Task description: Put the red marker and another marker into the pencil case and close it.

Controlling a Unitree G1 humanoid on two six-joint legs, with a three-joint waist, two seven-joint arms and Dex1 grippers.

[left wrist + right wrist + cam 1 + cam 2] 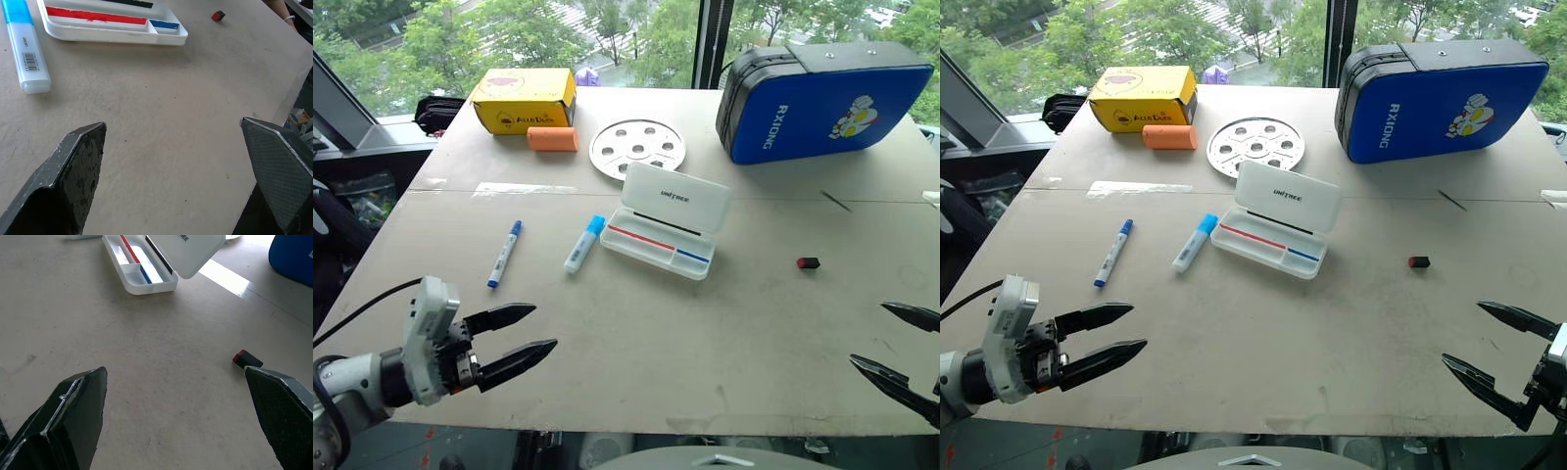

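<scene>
The white pencil case lies open mid-table, its lid propped up, with a red and a blue strip in its tray. To its left lie a highlighter with a light-blue cap and a blue-capped marker. To the right of the case sits a small red-and-black piece; I cannot tell whether it is the red marker. My left gripper hovers open near the front left edge, empty. My right gripper hovers open at the front right, empty, short of the red-and-black piece.
At the back stand a yellow box, an orange cylinder, a white round disc with holes and a big blue zip case. A thin dark stick lies at the right. The table's front edge runs just below both grippers.
</scene>
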